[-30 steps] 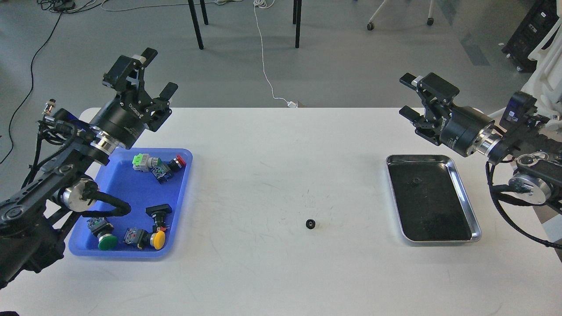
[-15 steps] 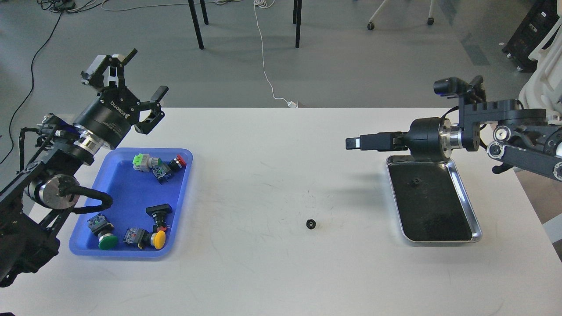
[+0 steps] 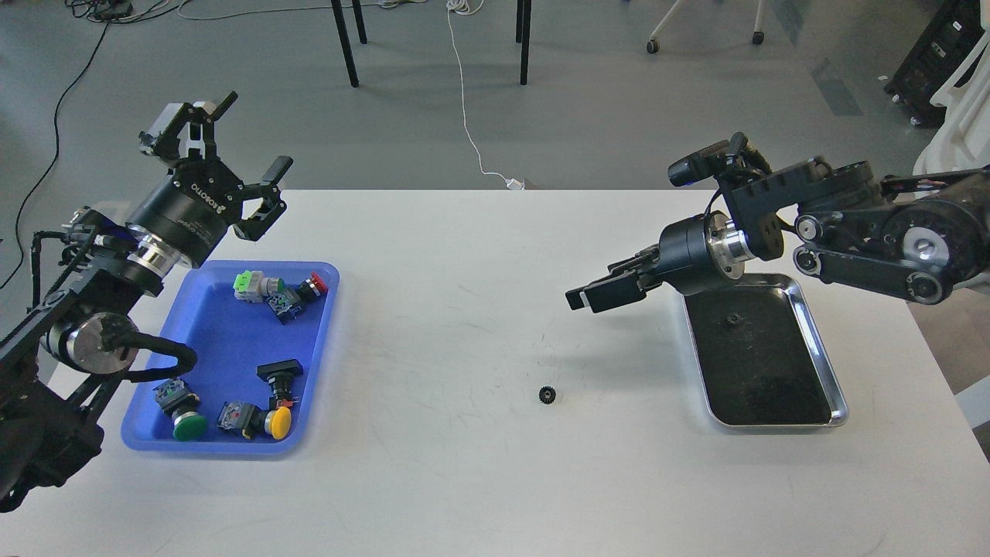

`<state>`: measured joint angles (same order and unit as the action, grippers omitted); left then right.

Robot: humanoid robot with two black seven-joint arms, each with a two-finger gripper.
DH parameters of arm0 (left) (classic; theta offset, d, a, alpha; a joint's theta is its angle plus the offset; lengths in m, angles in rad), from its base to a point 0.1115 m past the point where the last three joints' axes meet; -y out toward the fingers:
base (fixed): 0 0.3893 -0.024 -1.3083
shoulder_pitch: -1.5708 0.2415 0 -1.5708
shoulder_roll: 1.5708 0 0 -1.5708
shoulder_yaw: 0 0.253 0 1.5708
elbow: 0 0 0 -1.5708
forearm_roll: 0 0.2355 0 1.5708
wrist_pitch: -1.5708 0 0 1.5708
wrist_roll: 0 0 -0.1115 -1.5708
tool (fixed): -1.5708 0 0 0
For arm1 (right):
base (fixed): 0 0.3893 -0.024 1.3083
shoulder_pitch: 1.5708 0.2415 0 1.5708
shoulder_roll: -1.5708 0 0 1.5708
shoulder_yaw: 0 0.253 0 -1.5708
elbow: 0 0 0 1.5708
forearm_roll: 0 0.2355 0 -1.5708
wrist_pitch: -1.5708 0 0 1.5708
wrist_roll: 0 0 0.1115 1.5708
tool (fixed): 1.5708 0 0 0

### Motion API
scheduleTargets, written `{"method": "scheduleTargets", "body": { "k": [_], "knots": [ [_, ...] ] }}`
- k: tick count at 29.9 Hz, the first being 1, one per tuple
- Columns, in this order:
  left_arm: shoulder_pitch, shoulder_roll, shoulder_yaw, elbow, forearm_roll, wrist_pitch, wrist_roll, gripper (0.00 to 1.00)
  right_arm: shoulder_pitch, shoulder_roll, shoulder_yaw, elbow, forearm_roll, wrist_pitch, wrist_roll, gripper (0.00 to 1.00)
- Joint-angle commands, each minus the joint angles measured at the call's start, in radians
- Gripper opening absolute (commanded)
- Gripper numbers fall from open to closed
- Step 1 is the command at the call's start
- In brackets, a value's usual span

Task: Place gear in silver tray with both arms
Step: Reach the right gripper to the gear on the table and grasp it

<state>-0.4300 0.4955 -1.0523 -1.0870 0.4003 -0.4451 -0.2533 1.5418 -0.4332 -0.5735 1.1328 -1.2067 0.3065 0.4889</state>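
Note:
A small black gear (image 3: 547,395) lies on the white table (image 3: 464,480), near the middle towards the front. The silver tray (image 3: 822,350) stands at the right, with a second small dark gear (image 3: 732,319) on its black inner surface. My right gripper (image 3: 586,299) reaches left past the tray's far left corner. It hangs above the table, up and to the right of the loose gear, with its fingers apart and empty. My left gripper (image 3: 257,130) is open and empty, raised above the far left corner of the table.
A blue plastic tray (image 3: 224,340) at the left holds several push-button switches with green, red and yellow caps. Chair legs and cables are on the floor beyond the table's far edge.
My right arm has swung left and down, from beside the silver tray out over the table towards the loose gear. My left gripper has drawn back to the left. The gear has not moved.

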Motion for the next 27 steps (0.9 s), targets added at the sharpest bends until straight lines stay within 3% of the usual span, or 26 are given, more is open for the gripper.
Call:
{"method": "scheduleTargets", "body": {
  "k": [1,11,18,27],
  "knots": [
    [0.0,0.003,0.0,-0.002,0.0,-0.001,0.0,0.98,0.041,0.072,-0.077,-0.016,-0.083,0.0,0.0,0.99],
    [0.002,0.003,-0.002,-0.004,0.0,0.0,0.0,0.98,0.032,0.278,-0.178,-0.062,-0.102,-0.003,0.0,0.98],
    [0.002,0.003,-0.002,-0.005,0.0,-0.001,0.0,0.98,-0.046,0.433,-0.213,-0.179,-0.099,-0.018,0.0,0.91],
    [0.002,0.0,-0.002,-0.005,0.0,0.0,-0.001,0.98,-0.066,0.433,-0.266,-0.191,-0.099,-0.066,0.0,0.75]
  ]
}}
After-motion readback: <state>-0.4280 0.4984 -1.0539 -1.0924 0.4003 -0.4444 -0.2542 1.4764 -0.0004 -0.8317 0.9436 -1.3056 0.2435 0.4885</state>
